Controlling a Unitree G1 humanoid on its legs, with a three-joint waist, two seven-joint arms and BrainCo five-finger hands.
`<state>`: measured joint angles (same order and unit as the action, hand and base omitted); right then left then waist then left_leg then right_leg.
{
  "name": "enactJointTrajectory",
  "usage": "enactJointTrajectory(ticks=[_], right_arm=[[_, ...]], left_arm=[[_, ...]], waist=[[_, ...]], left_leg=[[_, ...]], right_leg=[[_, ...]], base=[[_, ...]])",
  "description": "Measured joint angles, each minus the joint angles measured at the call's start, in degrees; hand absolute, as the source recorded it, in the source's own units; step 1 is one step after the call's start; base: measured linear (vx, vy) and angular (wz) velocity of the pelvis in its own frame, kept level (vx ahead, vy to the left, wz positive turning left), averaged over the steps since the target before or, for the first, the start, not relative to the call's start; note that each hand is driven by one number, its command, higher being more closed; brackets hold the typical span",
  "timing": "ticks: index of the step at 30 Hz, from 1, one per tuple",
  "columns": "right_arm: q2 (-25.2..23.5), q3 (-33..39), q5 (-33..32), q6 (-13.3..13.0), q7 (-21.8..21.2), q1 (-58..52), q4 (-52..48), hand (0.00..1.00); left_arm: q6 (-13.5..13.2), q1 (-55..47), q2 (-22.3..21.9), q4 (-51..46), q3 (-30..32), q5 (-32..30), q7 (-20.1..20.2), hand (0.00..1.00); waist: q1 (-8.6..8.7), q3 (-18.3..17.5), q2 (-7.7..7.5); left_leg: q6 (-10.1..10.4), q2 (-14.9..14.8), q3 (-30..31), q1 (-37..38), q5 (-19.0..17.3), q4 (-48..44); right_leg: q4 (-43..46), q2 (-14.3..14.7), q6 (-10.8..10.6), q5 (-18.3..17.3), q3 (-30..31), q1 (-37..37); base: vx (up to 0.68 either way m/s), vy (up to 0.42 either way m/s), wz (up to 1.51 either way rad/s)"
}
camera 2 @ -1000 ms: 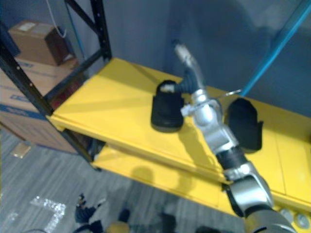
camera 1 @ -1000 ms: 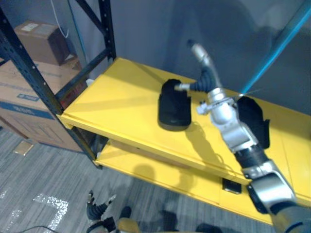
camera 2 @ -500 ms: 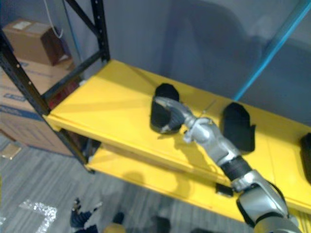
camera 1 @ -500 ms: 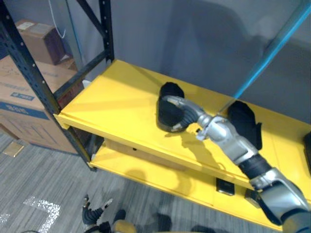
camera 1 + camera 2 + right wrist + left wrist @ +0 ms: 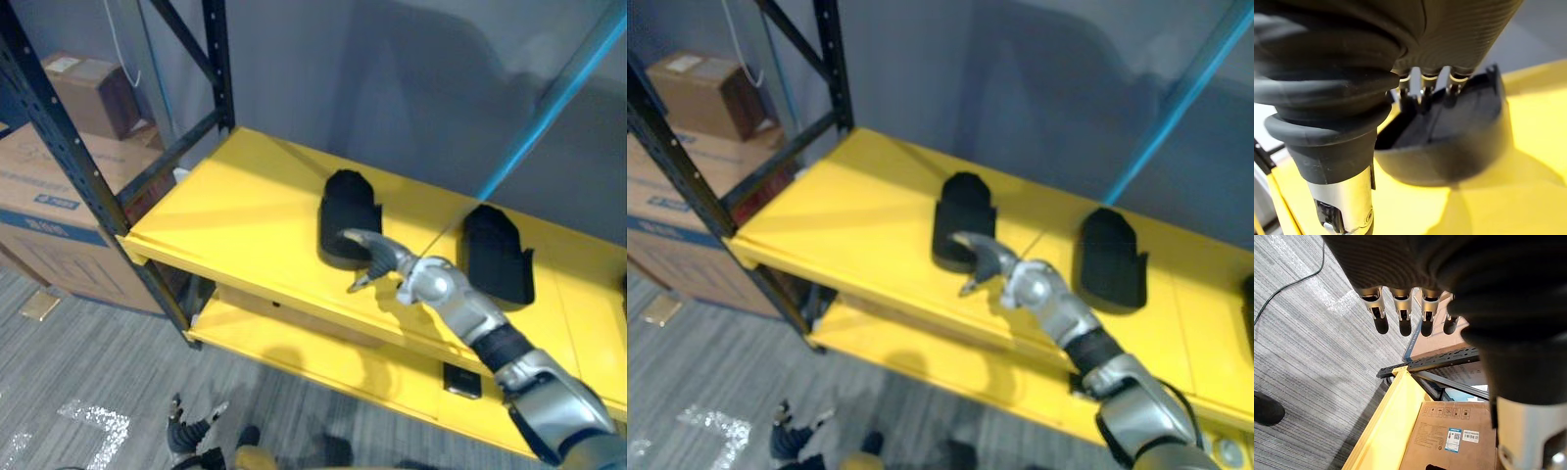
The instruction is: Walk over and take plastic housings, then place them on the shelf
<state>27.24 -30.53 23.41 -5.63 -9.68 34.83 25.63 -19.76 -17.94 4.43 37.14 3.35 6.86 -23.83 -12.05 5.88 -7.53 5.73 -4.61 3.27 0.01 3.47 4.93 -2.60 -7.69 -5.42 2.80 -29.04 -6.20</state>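
Yellow shelf [image 5: 245, 201] carries two black plastic housings, well apart on its upper deck. Left housing [image 5: 350, 215] has the right hand [image 5: 377, 259] just at its near edge, fingers loosely spread, gripping nothing; contact unclear. Right housing [image 5: 497, 253] lies beyond the forearm. Left hand [image 5: 1400, 311] hangs low over the grey floor [image 5: 78, 343], fingers straight, empty. Cardboard boxes [image 5: 44, 196] stand left of the shelf.

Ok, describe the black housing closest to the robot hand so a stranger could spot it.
Look at the yellow shelf in the dark rack. On its upper level, the black housing is the leftmost of those there. Only it has the right robot hand just in front.
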Motion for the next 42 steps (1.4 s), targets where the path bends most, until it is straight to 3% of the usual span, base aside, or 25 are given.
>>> enactJointTrajectory(ticks=[17,27,28,42], right_arm=[[-6.1,-2.2,3.4,1.1,3.6,0.1,2.8,0.0],[-8.5,-3.1,4.5,3.5,3.6,0.9,3.1,0.0],[-8.7,-3.5,4.5,3.6,3.6,1.7,4.0,1.0],[-9.5,-3.4,4.5,4.3,4.8,4.3,5.4,1.0]], left_arm=[[0.3,0.1,-0.4,0.0,-0.2,0.0,-0.4,0.0],[0.3,0.1,-0.5,0.0,-0.2,0.0,-0.7,0.0],[0.3,0.2,-0.5,0.0,-0.2,0.0,-0.7,0.0],[0.3,1.0,-0.5,0.0,-0.2,0.0,-0.7,0.0]], waist=[[-0.75,0.1,0.2],[-1.43,0.2,0.36],[-1.41,0.3,0.41],[-1.42,0.7,0.94]], left_leg=[[0.0,0.0,0.6,0.0,0.0,0.0],[0.0,-0.1,0.9,0.1,0.0,0.0],[0.0,-0.1,0.8,0.1,0.0,0.0],[0.0,-0.1,0.9,0.1,0.0,0.0]], right_leg=[[0.0,0.0,0.0,0.0,-0.6,-0.4],[-0.1,-0.1,0.0,0.0,-0.8,-0.6],[-0.1,-0.1,0.0,0.0,-0.8,-0.6],[-0.1,-0.1,0.0,0.0,-0.8,-0.6]], base=[[0.0,0.0,0.01],[0.0,0.0,0.0],[0.0,0.0,0.0],[0.0,0.0,0.0]])
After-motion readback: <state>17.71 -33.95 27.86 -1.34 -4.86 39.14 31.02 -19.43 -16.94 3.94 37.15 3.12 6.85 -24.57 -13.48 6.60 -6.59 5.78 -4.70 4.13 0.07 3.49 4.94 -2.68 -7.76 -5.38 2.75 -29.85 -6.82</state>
